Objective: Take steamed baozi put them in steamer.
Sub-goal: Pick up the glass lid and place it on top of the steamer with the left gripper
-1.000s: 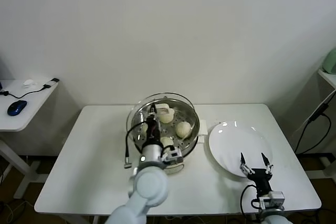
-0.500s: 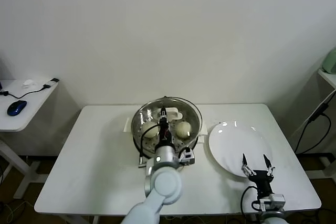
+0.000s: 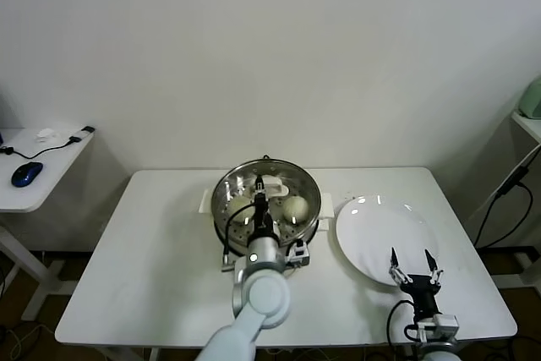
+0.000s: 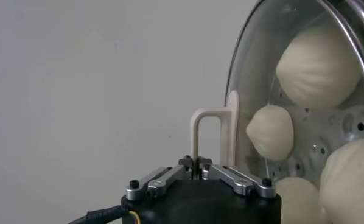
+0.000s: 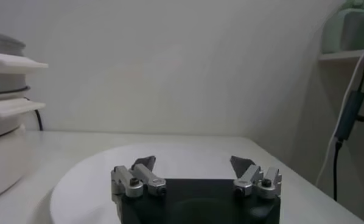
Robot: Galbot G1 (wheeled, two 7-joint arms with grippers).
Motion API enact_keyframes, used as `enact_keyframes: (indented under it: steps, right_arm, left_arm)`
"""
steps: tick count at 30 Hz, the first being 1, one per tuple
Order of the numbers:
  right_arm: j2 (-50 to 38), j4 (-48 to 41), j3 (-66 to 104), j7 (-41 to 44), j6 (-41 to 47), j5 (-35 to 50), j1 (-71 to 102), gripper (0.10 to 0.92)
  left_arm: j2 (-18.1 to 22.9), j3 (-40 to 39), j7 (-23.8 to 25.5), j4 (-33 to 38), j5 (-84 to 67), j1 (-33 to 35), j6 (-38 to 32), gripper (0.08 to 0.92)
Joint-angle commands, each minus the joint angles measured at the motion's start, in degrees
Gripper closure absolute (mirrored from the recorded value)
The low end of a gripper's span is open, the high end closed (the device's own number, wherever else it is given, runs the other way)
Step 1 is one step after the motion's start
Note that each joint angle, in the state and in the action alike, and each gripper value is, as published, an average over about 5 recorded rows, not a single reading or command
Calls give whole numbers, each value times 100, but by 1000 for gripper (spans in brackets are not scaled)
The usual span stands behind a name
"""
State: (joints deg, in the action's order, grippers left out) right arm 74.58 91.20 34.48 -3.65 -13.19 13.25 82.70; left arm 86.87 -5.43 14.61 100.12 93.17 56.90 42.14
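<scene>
The steel steamer (image 3: 226,224) stands at the table's middle on its white base. A round glass lid (image 3: 245,182) lies over it. My left gripper (image 3: 261,198) is above the pot, shut on the lid's cream handle (image 4: 207,131). Through the glass I see several cream-white baozi (image 4: 316,64) on the perforated tray; two show in the head view, one at the left (image 3: 240,205) and one at the right (image 3: 295,207). My right gripper (image 3: 411,263) is open and empty at the front edge of the white plate (image 3: 380,226).
The plate holds nothing and lies to the right of the steamer. In the right wrist view the plate (image 5: 97,176) lies under my right gripper (image 5: 193,164), with the steamer's white base (image 5: 2,152) beyond. A side desk with a mouse (image 3: 27,172) stands far left.
My left gripper has carried the lid to the right, from tilted off the pot's left side to centred over the steamer. The right gripper has hardly moved.
</scene>
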Motion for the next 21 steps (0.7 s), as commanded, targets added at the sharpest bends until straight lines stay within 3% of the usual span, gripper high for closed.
enact_keyframes:
  steps: [1, 8, 21]
  right_arm:
    - [10, 4, -1, -1, -73, -31, 9, 203]
    - [28, 17, -6, 12, -99, -96, 18, 203]
    - [7, 105, -63, 68, 138, -45, 36, 203]
  left_arm:
    - [30, -15, 45, -68, 112, -27, 162, 861]
    - [31, 20, -72, -85, 12, 6, 133, 812]
    - [-26, 95, -69, 90, 24, 148, 15, 441]
